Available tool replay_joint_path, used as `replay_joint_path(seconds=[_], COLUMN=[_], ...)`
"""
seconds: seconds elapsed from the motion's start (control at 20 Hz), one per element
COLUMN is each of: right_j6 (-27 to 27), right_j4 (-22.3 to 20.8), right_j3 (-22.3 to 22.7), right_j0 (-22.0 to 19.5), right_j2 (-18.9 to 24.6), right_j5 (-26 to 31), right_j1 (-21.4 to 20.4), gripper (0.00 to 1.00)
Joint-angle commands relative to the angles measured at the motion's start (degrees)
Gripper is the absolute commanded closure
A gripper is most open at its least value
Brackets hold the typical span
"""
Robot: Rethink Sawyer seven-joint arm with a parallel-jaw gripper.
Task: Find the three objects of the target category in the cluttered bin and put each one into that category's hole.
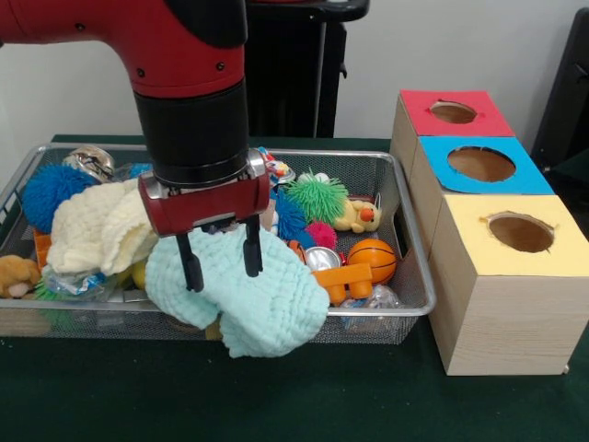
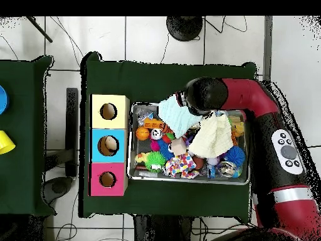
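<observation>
Gripper (image 1: 221, 261): we log it spread apart over mint cloth (image 1: 248, 299) draped on mesh bin's (image 1: 409, 235) near rim; yellow duck (image 1: 361, 215) lies right.

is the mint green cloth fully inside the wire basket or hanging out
Hanging out: the mint cloth drapes over the basket front rim, under the gripper.

Glossy red arm (image 1: 138, 37) with a black cylindrical wrist, small screws, thin black jaws.
</observation>
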Motion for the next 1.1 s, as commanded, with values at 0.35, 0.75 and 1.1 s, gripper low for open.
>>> replay_joint_path(seconds=[0.35, 0.75, 1.1], right_j6=[3.63, 0.4, -3.11], right_j4=[-3.45, -3.31, -2.38], right_j3=[-5.73, -6.74, -3.09], right_j0=[4.32, 4.59, 3.17], right_j2=[-9.16, -10.47, -10.26], right_j5=[-0.17, -1.18, -1.84], right_j1=[5.74, 7.65, 5.05], gripper=[0.0, 0.0, 0.0])
